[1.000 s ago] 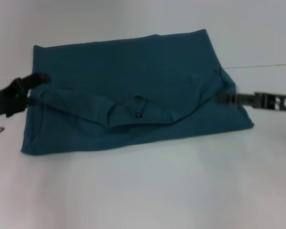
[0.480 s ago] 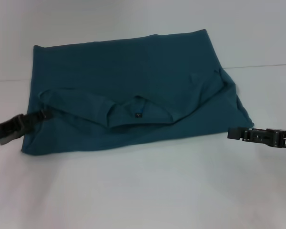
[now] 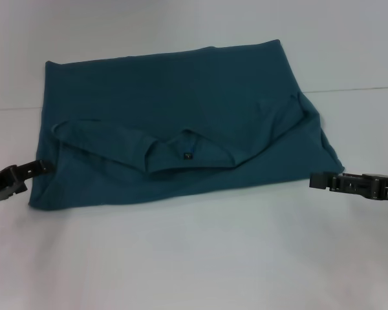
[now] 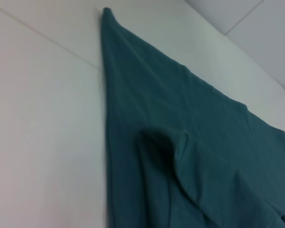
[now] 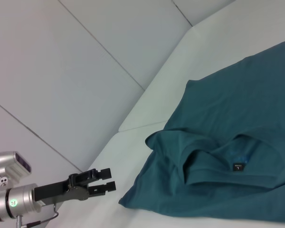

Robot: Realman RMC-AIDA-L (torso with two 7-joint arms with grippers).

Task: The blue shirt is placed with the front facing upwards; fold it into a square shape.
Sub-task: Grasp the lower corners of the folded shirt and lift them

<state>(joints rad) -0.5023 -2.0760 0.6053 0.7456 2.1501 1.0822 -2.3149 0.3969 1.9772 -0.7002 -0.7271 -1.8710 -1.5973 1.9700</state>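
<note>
The blue shirt (image 3: 181, 97) lies flat on the white table as a wide teal-blue rectangle. Its collar end is folded over onto the body, and the black neck label (image 3: 187, 155) faces up. My left gripper (image 3: 44, 168) sits low at the shirt's left edge, open, its fingers holding nothing. The right wrist view shows this gripper (image 5: 107, 179) just off the shirt's (image 5: 237, 123) near corner. My right gripper (image 3: 317, 181) hovers open just off the shirt's near right corner, clear of the cloth. The left wrist view shows the shirt's (image 4: 180, 118) left side, the table and wall panels.
The white table (image 3: 194, 258) extends bare in front of the shirt. A seam line (image 3: 362, 88) crosses the table behind the shirt's right side. Pale wall panels (image 5: 85, 57) stand beyond the table.
Both grippers have let go of the folded-over shoulders. The right one dropped back to the near right corner and stopped. The left one slid back toward me along the left edge.
</note>
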